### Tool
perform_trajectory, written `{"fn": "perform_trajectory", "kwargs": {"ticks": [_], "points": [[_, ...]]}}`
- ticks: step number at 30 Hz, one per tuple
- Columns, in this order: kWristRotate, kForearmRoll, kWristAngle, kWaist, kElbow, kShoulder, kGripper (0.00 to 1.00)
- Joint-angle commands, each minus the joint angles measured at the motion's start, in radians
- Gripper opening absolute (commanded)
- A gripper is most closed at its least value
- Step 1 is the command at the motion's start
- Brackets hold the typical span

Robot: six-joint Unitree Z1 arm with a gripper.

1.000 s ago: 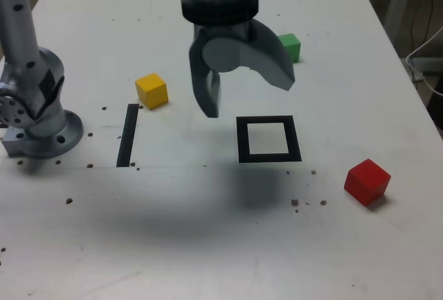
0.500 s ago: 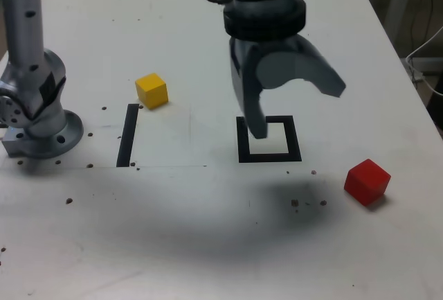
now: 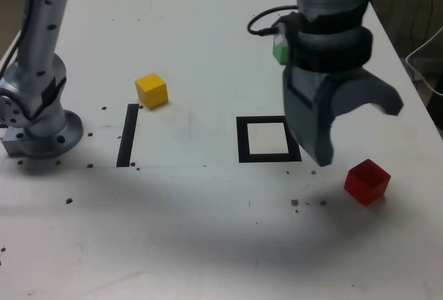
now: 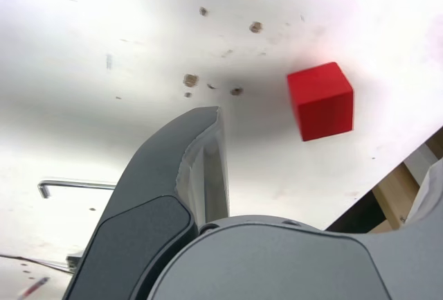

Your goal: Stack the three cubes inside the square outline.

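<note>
A: The claw [image 3: 346,137] hangs over the white table [image 3: 208,231] with its jaws spread wide and nothing between them. A second ago it hovered farther toward the exterior view's left, between the yellow cube and the green one; half a second ago it stood above the square outline. Now it has swung past the outline toward the red cube.

B: Where do the cubes lie from the claw?

A: The red cube [image 3: 367,181] sits on the table just beside the claw's lower finger, toward the exterior view's right and nearer the camera, not yet touched. The wrist view shows it apart from the one finger [image 4: 201,168] seen there. The green cube [image 3: 279,50] peeks out behind the claw's wrist, farther from the camera. The yellow cube [image 3: 151,91] is well apart, toward the exterior view's left.

B: And the outline?

A: The square outline [image 3: 268,139] lies just beside the claw, toward the exterior view's left, its white centre bare. A straight tape strip [image 3: 127,135] lies farther toward that view's left.

B: So what does that mean?

A: No cube is stacked yet. My judgement: the claw is heading for the red cube as the first pick.
</note>
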Motion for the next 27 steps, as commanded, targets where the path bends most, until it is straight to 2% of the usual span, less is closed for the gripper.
{"fn": "perform_trajectory", "kwargs": {"ticks": [1, 5, 9, 15, 27], "points": [[-0.005, 0.014, 0.014, -0.001, -0.032, 0.02, 0.99], [-0.018, 0.053, 0.057, -0.001, -0.088, 0.051, 0.99], [-0.031, 0.093, 0.079, -0.001, -0.148, 0.089, 0.99], [-0.046, 0.158, 0.087, -0.001, -0.239, 0.16, 0.99], [-0.105, 0.283, 0.068, -0.001, -0.36, 0.24, 0.98]]}}
